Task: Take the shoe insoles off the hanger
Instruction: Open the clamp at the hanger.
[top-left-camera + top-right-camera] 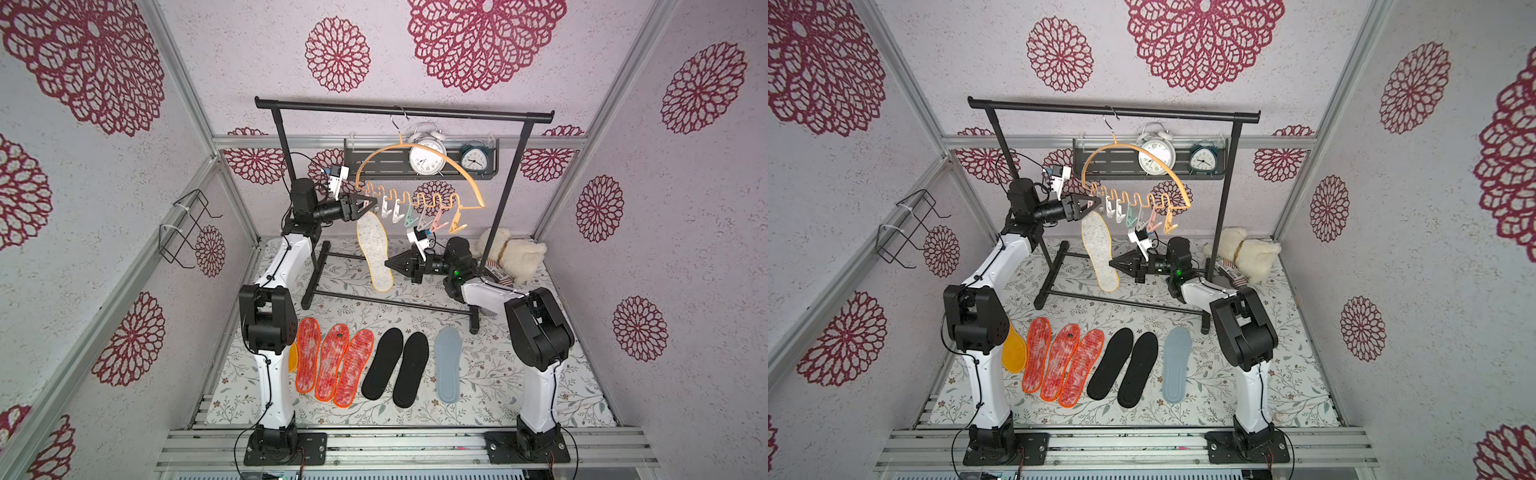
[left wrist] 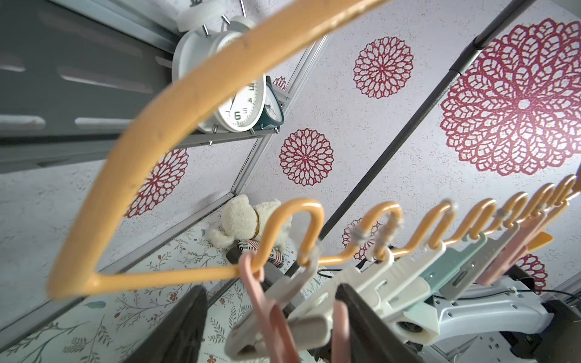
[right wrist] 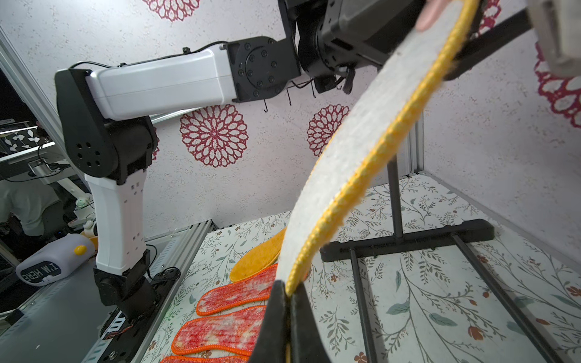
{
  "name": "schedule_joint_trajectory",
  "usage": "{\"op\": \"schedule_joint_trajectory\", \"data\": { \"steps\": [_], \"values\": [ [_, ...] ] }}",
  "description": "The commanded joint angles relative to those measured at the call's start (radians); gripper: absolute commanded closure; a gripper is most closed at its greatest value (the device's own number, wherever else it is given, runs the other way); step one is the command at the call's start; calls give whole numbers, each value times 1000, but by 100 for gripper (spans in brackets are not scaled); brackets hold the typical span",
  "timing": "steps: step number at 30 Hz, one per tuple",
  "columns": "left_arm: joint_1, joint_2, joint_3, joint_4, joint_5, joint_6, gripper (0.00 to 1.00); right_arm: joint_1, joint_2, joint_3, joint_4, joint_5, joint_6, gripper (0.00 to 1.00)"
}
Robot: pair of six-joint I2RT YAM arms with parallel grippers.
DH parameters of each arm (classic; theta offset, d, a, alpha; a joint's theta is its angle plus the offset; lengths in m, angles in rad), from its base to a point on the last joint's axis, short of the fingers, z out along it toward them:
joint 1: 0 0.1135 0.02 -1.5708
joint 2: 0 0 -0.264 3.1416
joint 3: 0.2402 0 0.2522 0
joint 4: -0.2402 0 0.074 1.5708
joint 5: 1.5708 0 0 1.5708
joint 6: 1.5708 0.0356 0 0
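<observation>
The orange-tan hanger [image 1: 453, 164] [image 2: 132, 157] hangs by its hook from the black rack, with a row of pastel clothespins along its wavy bar. One white insole with yellow edging [image 1: 374, 253] [image 3: 361, 151] hangs below the hanger's left end. My left gripper [image 1: 371, 202] [image 2: 271, 288] is open there, its fingers on either side of the pink clothespin [image 2: 264, 301]. My right gripper [image 1: 388, 264] [image 3: 287, 287] is shut on that insole's lower edge. On the table lie three red-speckled insoles [image 1: 332, 361], two black ones [image 1: 399, 365], a blue-grey one [image 1: 448, 363] and a yellow-orange one [image 1: 1014, 349] half behind the left arm.
The black garment rack [image 1: 403, 109] stands mid-table, its base bars [image 1: 395, 301] just behind the row of insoles. A shelf with two alarm clocks [image 1: 428, 156] is on the back wall. A plush toy [image 1: 515, 253] lies at the back right. A wire basket [image 1: 187, 228] hangs on the left wall.
</observation>
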Motion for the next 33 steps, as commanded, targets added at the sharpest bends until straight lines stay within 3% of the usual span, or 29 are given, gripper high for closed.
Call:
{"op": "schedule_joint_trajectory", "data": {
  "steps": [1, 7, 14, 18, 23, 29, 33],
  "values": [
    [-8, 18, 3, 112, 15, -65, 45, -4, -39, 15, 15, -31, -7, 100],
    [-12, 16, -10, 102, 12, -65, 76, -4, -37, 18, 13, -25, -12, 100],
    [-13, 9, -8, 88, -14, -54, 99, -5, -33, 10, 3, -8, -20, 100],
    [-13, 4, -3, 55, -39, -29, 100, -11, -48, -44, -1, 55, -30, 100],
    [-10, -7, 3, -14, -70, 26, 100, -13, -149, -190, -160, 251, -148, 100],
    [-3, -21, 2, -69, -111, 67, 100, -13, -397, -374, -438, 441, -254, 100],
    [7, -38, -6, -129, -152, 111, 100, 6, -636, -442, -780, 704, -240, 100]
  ]
}}
